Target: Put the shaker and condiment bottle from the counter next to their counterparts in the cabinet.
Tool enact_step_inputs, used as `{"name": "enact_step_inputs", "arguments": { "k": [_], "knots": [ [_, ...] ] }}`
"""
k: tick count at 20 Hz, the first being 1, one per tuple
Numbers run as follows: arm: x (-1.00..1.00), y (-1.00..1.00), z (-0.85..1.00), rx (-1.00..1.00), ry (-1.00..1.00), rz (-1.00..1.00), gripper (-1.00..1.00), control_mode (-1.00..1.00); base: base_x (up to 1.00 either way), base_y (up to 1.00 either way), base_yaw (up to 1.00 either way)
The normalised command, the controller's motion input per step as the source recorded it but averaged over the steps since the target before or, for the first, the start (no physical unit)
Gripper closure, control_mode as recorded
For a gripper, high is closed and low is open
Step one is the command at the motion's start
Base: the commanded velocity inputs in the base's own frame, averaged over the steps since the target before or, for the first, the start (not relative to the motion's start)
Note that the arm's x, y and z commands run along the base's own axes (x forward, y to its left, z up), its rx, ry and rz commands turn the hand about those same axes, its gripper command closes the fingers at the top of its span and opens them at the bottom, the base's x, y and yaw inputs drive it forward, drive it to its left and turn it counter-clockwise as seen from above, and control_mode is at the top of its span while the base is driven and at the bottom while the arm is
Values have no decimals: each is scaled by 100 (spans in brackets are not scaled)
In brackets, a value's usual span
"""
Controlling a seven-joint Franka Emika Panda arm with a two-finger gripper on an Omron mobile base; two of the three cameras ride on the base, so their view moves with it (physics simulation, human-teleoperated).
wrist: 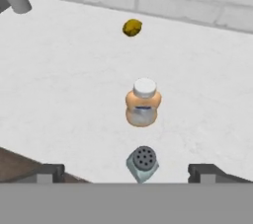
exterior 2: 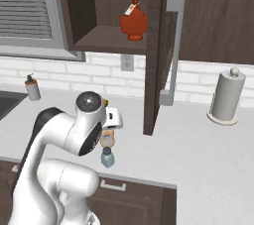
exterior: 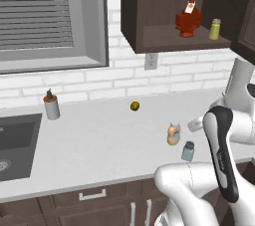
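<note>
Gripper [wrist: 126, 171] wide open, empty, hovering over shaker [wrist: 142, 163] at near counter [wrist: 64, 94] edge; bottle [wrist: 143, 103] just beyond. Probably light, rigid, smooth plastic, easily tipped. Best pinched across body below dark cap.

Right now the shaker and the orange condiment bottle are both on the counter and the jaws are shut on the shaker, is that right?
Not quite. The shaker and the condiment bottle do both stand on the counter, but the jaws are open, one fingertip on each side of the shaker and clear of it. The hand view shows this.
</note>
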Motion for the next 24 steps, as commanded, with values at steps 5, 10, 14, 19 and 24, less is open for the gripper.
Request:
{"name": "enact_step_inputs", "arguments": {
  "k": [5,10,14,19,24],
  "knots": [
    [-2,-1,-27,0,-1,11,-100,-100,0,0,0],
    [0,-3,-36,0,0,9,-100,-100,0,0,0],
    [0,-18,-34,0,-2,8,-100,-100,0,0,0],
    [0,-22,-21,0,-3,9,-100,-100,0,0,0],
    [0,0,-25,0,-3,1,-100,-100,0,0,0]
  ]
}}
